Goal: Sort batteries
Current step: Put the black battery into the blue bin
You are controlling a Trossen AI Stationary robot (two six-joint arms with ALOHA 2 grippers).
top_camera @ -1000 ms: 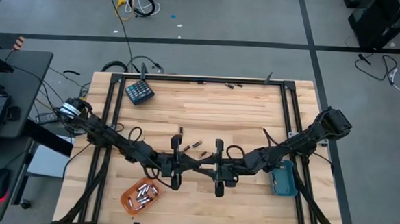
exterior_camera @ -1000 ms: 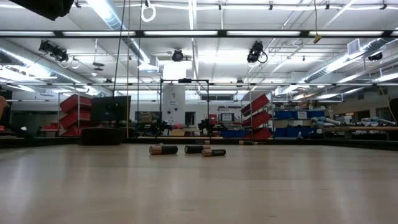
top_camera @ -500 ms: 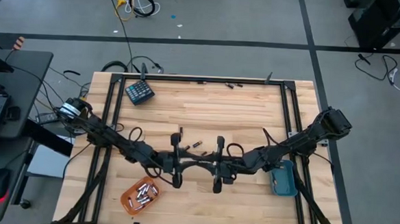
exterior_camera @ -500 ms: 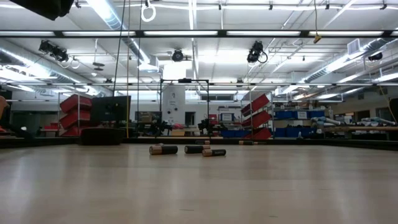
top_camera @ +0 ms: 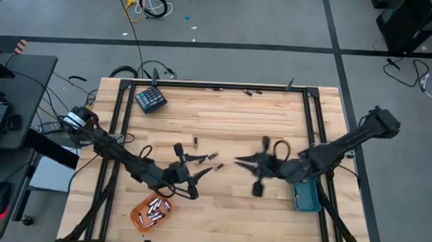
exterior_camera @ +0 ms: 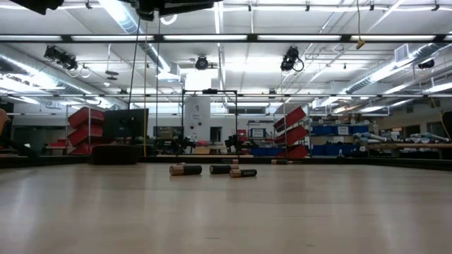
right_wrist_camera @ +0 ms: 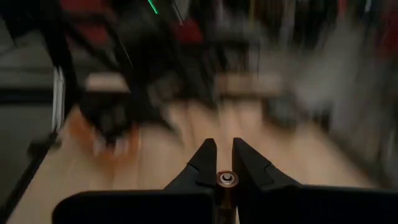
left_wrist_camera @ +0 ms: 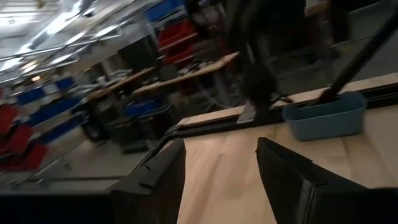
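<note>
Mid-sort — right gripper [right_wrist_camera: 224,163] clamped on a battery [right_wrist_camera: 225,182], left gripper [left_wrist_camera: 221,171] wide, empty; next, carry to blue tray [top_camera: 306,194].

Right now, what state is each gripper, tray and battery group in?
Left gripper: open, empty, above the table.
Right gripper: shut on a battery, seen end-on between its fingers.
Orange tray: holds several batteries.
Blue tray: beside the right arm; contents cannot be made out.
Loose batteries: four lying on their sides mid-table.
Keypad block: resting near the table's far left corner.
</note>
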